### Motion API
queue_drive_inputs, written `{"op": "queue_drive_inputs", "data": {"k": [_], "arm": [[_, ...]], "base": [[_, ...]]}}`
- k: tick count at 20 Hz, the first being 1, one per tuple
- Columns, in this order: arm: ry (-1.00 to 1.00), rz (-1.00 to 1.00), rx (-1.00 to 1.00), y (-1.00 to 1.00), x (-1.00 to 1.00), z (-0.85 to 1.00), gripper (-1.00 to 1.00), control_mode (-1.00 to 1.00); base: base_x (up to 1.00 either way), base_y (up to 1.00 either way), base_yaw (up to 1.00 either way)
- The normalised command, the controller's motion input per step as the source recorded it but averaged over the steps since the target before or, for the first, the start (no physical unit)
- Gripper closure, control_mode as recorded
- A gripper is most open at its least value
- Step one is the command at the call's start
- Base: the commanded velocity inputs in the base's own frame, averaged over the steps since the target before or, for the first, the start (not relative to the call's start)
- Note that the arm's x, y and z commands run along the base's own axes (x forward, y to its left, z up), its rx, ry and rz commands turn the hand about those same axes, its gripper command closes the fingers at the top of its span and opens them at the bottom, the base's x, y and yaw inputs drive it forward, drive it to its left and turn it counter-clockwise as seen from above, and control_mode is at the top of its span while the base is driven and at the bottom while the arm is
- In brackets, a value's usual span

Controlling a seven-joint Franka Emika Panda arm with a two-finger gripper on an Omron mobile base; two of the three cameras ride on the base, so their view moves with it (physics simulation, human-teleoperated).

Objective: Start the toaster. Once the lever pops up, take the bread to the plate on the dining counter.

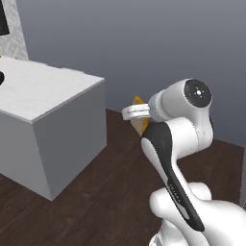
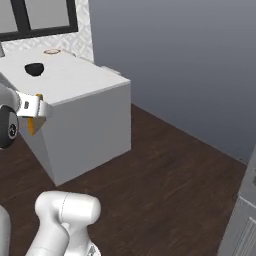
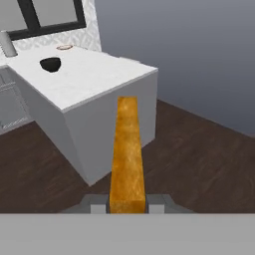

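Observation:
My gripper [image 3: 127, 203] is shut on the bread [image 3: 127, 149], a golden-brown slice seen edge-on and sticking straight out from between the fingers. From the base views the gripper [image 1: 137, 111] hangs in the air over the dark wood floor, with the bread [image 1: 140, 126] just off the corner of the dining counter [image 1: 43, 91]. The gripper [image 2: 32, 107] and bread [image 2: 32, 125] sit in front of the counter's near side. The plate [image 2: 51, 51], small with a red-brown rim, lies at the far end of the counter top [image 3: 99, 74]; the plate [image 3: 63, 47] is well beyond the bread. The toaster is out of view.
A black bowl [image 2: 34, 68] sits on the counter between me and the plate. Behind the counter are a patterned tile wall [image 2: 82, 35] and a dark-framed window [image 2: 45, 15]. Grey cabinets [image 3: 10, 104] stand to the left. Open wood floor [image 2: 165, 170] runs right to a grey wall.

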Motion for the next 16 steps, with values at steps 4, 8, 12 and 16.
{"op": "queue_drive_inputs", "data": {"k": [4, 8, 12, 16], "arm": [[0.0, 0.0, 0.0, 0.0, 0.0, 0.0, 1.0, 1.0], [0.0, 0.0, 0.0, 0.0, 0.0, 0.0, 1.0, 1.0], [0.0, 0.0, 0.0, 0.0, 0.0, 0.0, 1.0, 1.0], [0.0, 0.0, 0.0, 0.0, 0.0, 0.0, 1.0, 1.0]], "base": [[1.0, 0.04, -0.19], [1.0, 0.01, -0.06], [1.0, 0.08, 0.0], [1.0, 0.01, 0.0]]}}
